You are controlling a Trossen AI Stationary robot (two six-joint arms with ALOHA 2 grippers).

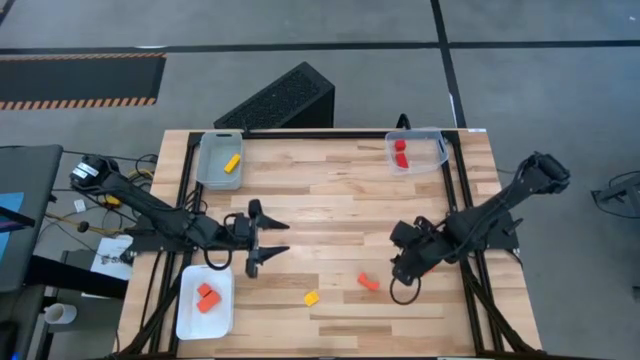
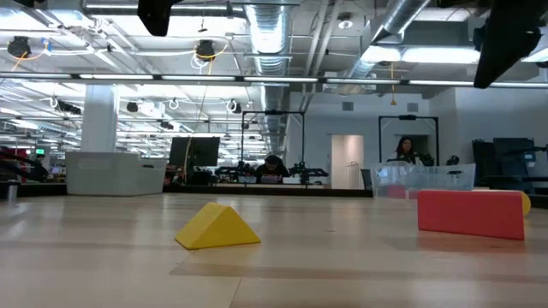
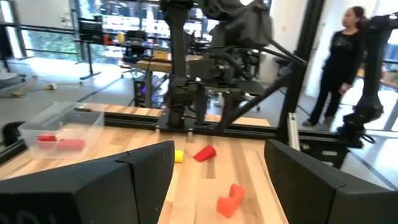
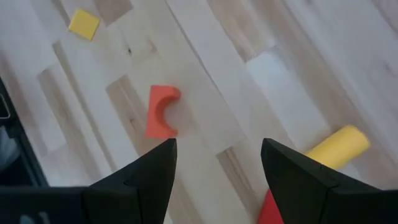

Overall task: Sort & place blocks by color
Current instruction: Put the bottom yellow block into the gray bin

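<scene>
Both grippers hung over the bench (image 1: 340,200) with jaws released and nothing between them: the left gripper (image 1: 268,247) near the bench's left edge, the right gripper (image 1: 402,268) toward the right side. Sorting looked partly done. A yellow block (image 1: 232,163) lay in the grey tray (image 1: 205,160) at the far left corner, two red blocks (image 1: 401,152) in the clear tray (image 1: 440,150) at the far right corner, and two orange blocks (image 1: 207,297) in the white tray (image 1: 190,320) at the near left. Loose on the bench were a small yellow piece (image 1: 312,297) and an orange arch (image 1: 368,282), near each other between the arms, the arch closer to the right gripper. The right wrist view also showed a yellow cylinder (image 4: 339,147) and a red piece (image 4: 268,210) just beyond its own fingers (image 4: 146,174), which the arm hid from above. The risks, as I judged them: the arch's curved notch could let the jaws slip or tip it if they closed across the hollow; the cylinder could roll away from a nudged approach; and orange and red read close enough that the arch might be dropped with the reds. Both arms reaching for the middle pieces at once could also collide.
</scene>
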